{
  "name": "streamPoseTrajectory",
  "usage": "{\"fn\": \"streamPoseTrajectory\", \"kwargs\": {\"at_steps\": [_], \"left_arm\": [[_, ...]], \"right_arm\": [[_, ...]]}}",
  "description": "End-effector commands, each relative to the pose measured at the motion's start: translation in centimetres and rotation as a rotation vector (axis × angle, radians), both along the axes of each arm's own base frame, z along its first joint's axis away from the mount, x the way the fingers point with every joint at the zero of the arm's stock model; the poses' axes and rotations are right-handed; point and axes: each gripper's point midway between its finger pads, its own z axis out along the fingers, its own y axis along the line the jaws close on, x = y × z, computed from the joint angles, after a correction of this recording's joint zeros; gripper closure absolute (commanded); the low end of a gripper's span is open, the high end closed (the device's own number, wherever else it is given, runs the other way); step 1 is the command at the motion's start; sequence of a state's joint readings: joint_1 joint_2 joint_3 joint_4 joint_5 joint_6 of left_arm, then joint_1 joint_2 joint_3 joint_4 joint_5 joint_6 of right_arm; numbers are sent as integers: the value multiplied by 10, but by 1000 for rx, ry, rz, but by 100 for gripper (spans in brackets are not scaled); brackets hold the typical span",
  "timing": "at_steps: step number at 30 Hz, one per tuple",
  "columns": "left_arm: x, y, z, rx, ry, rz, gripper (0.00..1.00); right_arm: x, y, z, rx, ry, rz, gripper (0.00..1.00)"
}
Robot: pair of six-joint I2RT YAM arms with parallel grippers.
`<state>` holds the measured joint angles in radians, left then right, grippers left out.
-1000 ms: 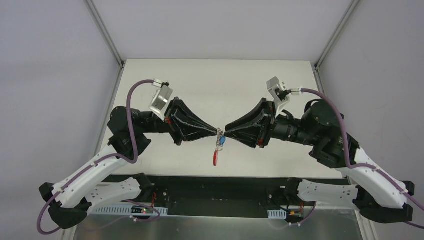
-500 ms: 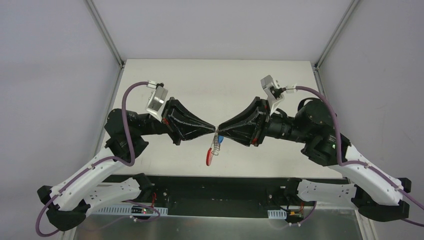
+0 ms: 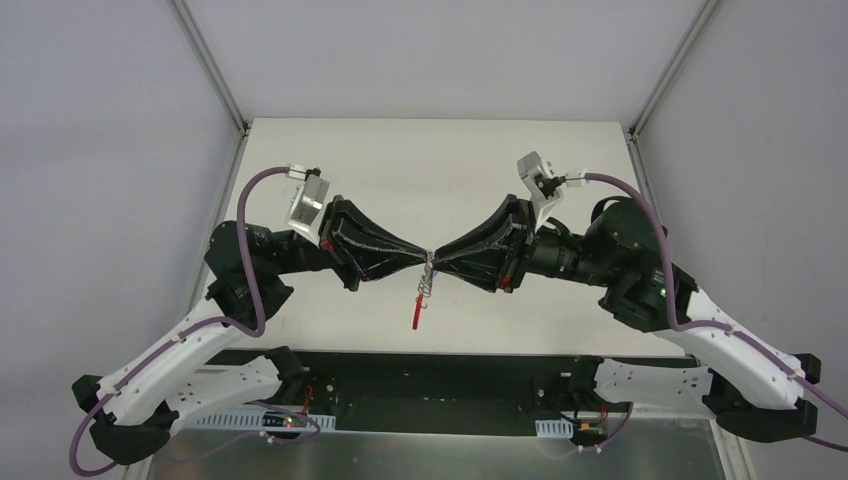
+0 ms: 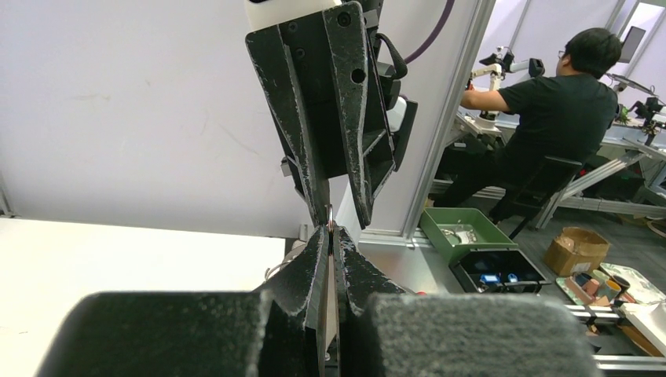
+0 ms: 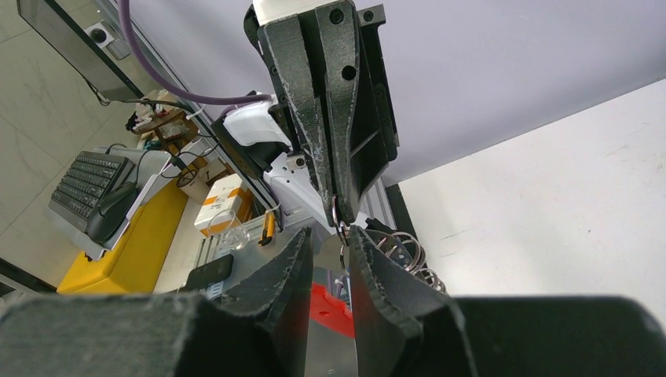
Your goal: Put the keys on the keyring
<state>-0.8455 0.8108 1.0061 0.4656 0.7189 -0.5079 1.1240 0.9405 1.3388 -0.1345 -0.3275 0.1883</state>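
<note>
My two grippers meet tip to tip above the table's near half. My left gripper is shut on a thin silver ring of the keyring. The chained rings hang below the tips, with the red curved strip dangling lowest. My right gripper faces the left one with its jaws a little apart around the held ring; the red strip shows through the gap. The blue-tagged key is hidden but for a sliver of its tag in the top view.
The white table lies under the arms, with metal frame posts at its back corners. Beyond the near edge are a green bin, a keyboard and a seated person.
Both gripper tips have shifted a little left. The red strip has swung left and now hangs edge-on. The blue tag seen under the right tip a second ago now shows only as a sliver.
</note>
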Motion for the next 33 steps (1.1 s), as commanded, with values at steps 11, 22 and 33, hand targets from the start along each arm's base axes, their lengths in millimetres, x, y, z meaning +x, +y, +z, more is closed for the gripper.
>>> {"fn": "streamPoseTrajectory", "kwargs": {"at_steps": [11,22,33], "left_arm": [[-3,10,19,-74,-51,40,100],[-3,11,19,-77,-50,43,100],[1,9,14,-67,-30,56,100]], "right_arm": [[-1,1,16,52,-40,1,78],[-2,5,17,49,-52,6,92],[-6,3,14,20,-113,1,100]]}}
